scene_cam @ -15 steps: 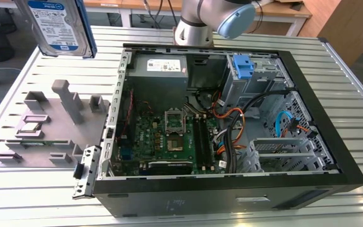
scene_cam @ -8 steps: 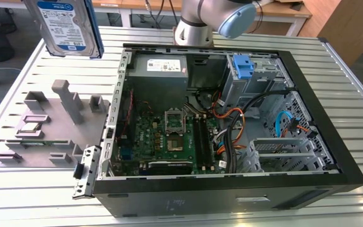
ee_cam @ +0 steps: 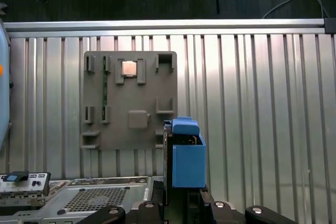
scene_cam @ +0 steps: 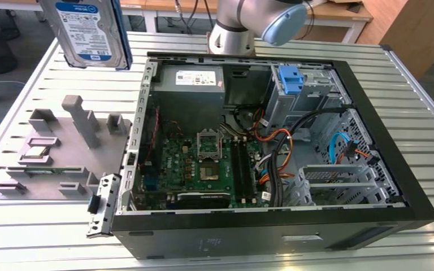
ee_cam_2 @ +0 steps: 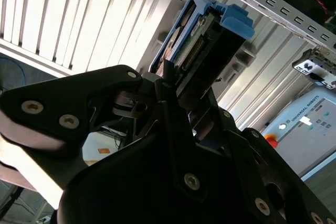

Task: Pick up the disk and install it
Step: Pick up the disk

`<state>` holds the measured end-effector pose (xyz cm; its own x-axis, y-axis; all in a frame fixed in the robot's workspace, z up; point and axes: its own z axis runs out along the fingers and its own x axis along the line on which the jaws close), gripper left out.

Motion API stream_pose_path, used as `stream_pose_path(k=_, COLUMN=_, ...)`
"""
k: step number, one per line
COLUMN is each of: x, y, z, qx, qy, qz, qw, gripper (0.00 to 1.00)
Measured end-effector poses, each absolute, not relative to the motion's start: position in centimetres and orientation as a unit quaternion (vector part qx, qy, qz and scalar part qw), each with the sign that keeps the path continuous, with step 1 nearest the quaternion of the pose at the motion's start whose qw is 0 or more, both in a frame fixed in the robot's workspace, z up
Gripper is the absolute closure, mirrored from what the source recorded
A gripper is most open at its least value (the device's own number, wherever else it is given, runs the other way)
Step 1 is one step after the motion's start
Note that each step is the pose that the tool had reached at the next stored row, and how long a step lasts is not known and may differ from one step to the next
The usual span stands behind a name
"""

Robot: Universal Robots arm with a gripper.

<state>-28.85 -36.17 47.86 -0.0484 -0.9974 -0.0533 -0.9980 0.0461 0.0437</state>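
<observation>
Tool (ee_cam_2: 181, 90) tight on disk (scene_cam: 92, 31); label (scene_cam: 87, 20) in exterior view, connector (ee_cam_2: 195, 52) in second wrist view.

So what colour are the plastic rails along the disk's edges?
Blue. The rails on the disk show best in the first wrist view.

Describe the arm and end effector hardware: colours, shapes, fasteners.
The arm has rounded silver-grey joint housings, one closed by a light blue cap. The end effector is matte black, built from flat linkage plates with rounded corners and fastened with silver screws.
</observation>
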Motion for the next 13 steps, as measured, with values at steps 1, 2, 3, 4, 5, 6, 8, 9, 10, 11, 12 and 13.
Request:
stream_pose_path(k=1, x=-28.7, y=-36.2, z=47.9, qx=-0.690, qy=0.723, qz=0.034, qw=0.004, gripper=0.65)
stream_pose_path(k=2, x=-28.5, y=-36.2, z=47.9, qx=-0.690, qy=0.723, qz=0.034, qw=0.004, gripper=0.65)
stream_pose_path(k=3, x=-28.3, y=-36.2, z=47.9, qx=-0.690, qy=0.723, qz=0.034, qw=0.004, gripper=0.65)
stream_pose_path(k=4, x=-28.1, y=-36.2, z=47.9, qx=-0.690, qy=0.723, qz=0.034, qw=0.004, gripper=0.65)
stream_pose_path(k=5, x=-27.9, y=-36.2, z=47.8, qx=-0.690, qy=0.723, qz=0.034, qw=0.004, gripper=0.65)
stream_pose_path(k=6, x=-27.7, y=-36.2, z=47.8, qx=-0.690, qy=0.723, qz=0.034, qw=0.004, gripper=0.65)
stream_pose_path(k=8, x=-27.3, y=-36.2, z=47.8, qx=-0.690, qy=0.723, qz=0.034, qw=0.004, gripper=0.65)
stream_pose_path(k=9, x=-27.2, y=-36.2, z=47.8, qx=-0.690, qy=0.723, qz=0.034, qw=0.004, gripper=0.65)
stream_pose_path(k=10, x=-27.0, y=-36.2, z=47.8, qx=-0.690, qy=0.723, qz=0.034, qw=0.004, gripper=0.65)
stream_pose_path(k=11, x=-26.8, y=-36.2, z=47.8, qx=-0.690, qy=0.723, qz=0.034, qw=0.004, gripper=0.65)
stream_pose_path(k=12, x=-26.7, y=-36.2, z=47.8, qx=-0.690, qy=0.723, qz=0.034, qw=0.004, gripper=0.65)
stream_pose_path(k=13, x=-26.5, y=-36.2, z=47.8, qx=-0.690, qy=0.723, qz=0.034, qw=0.004, gripper=0.65)
